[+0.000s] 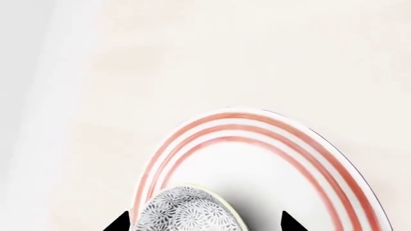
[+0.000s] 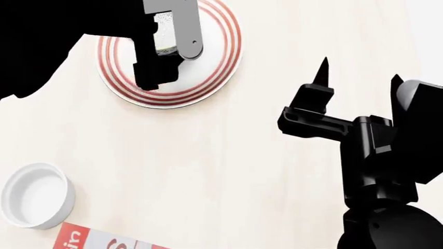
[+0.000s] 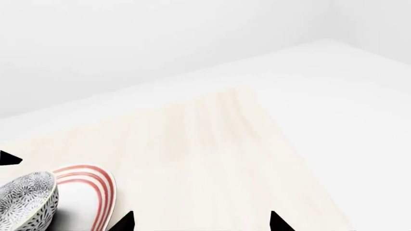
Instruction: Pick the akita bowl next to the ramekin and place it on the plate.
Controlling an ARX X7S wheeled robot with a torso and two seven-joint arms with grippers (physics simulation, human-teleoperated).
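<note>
The grey-speckled akita bowl (image 1: 186, 211) sits inside the plate (image 1: 270, 159), a white plate with thin red rings, close to one side of its rim. My left gripper (image 1: 205, 222) hangs over it, open, its dark fingertips (image 1: 119, 223) spread wide; a clear gap shows between the bowl and the other tip. In the head view the left arm hides most of the bowl (image 2: 165, 36) on the plate (image 2: 207, 67). The plain white ramekin (image 2: 35, 194) stands at the near left. My right gripper (image 2: 360, 72) is open and holds nothing, to the right of the plate.
A red and white box (image 2: 104, 239) lies at the near edge beside the ramekin. The right wrist view shows the bowl (image 3: 26, 202), the plate's rim (image 3: 96, 185), and the pale wooden tabletop (image 3: 212, 144) ending at a white floor.
</note>
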